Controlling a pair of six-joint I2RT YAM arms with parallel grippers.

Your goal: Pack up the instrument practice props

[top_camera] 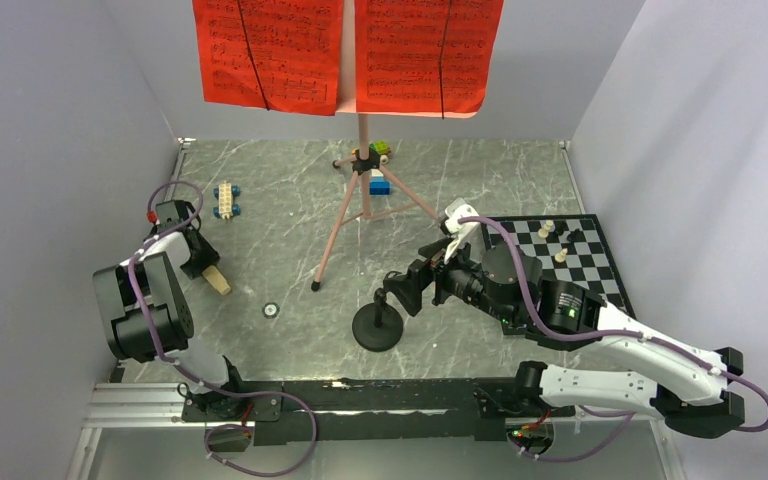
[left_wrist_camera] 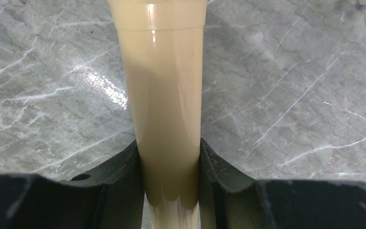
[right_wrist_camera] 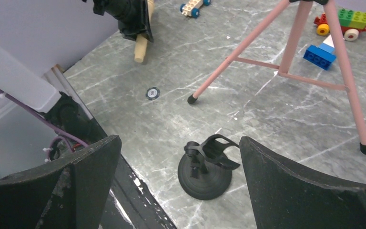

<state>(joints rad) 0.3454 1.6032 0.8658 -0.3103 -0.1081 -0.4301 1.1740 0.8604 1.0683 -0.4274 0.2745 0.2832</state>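
The beige microphone lies low over the marble table, and my left gripper is shut on its handle. From above, that gripper is at the left, with the microphone's end poking out toward the front. The small black round-base mic stand stands at front centre with its clip empty. My right gripper hovers just right of it, open. In the right wrist view the mic stand sits between and beyond the wide fingers of the gripper. The pink tripod music stand stands at the back with red sheet-music pages on its desk.
A chessboard with pieces lies at the right, behind my right arm. Toy block cars sit at the back left and by the tripod's feet, next to a blue block. A small round disc lies on the table.
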